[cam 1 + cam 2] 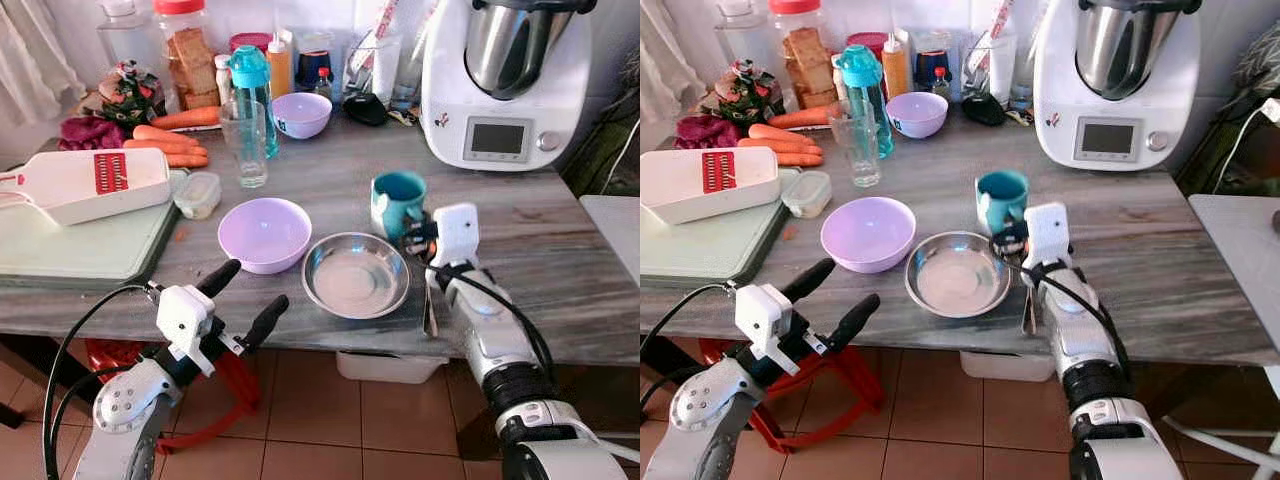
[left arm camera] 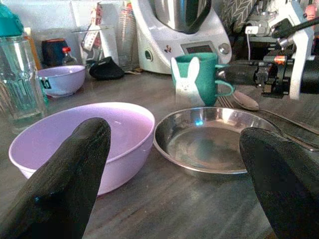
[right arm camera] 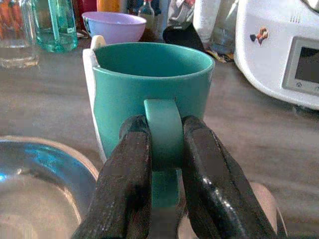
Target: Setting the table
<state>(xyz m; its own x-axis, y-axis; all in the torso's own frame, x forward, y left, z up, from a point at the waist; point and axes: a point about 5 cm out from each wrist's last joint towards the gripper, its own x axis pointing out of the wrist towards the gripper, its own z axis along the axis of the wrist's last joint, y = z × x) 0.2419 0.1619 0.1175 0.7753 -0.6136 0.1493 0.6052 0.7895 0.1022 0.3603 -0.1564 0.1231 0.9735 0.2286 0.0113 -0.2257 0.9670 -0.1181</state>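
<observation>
A teal mug [image 1: 397, 200] with a white rabbit figure on its side stands on the grey counter [image 1: 560, 250], just behind a steel plate [image 1: 355, 274]. My right gripper [image 3: 165, 149] is shut on the teal mug's handle [image 3: 162, 132], fingers on either side of it. A lilac bowl [image 1: 264, 233] sits left of the plate. My left gripper [image 1: 248, 300] hangs open at the counter's front edge, before the bowl, holding nothing. A spoon [image 2: 245, 101] and a fork lie on the counter to the right of the plate, under my right arm.
A white kitchen machine [image 1: 505, 80] stands at the back right. A glass [image 1: 245, 143], a teal bottle [image 1: 254, 95], a second lilac bowl [image 1: 301, 113], jars, carrots [image 1: 170, 145] and a white slicer [image 1: 85, 183] on a cutting board crowd the back and left.
</observation>
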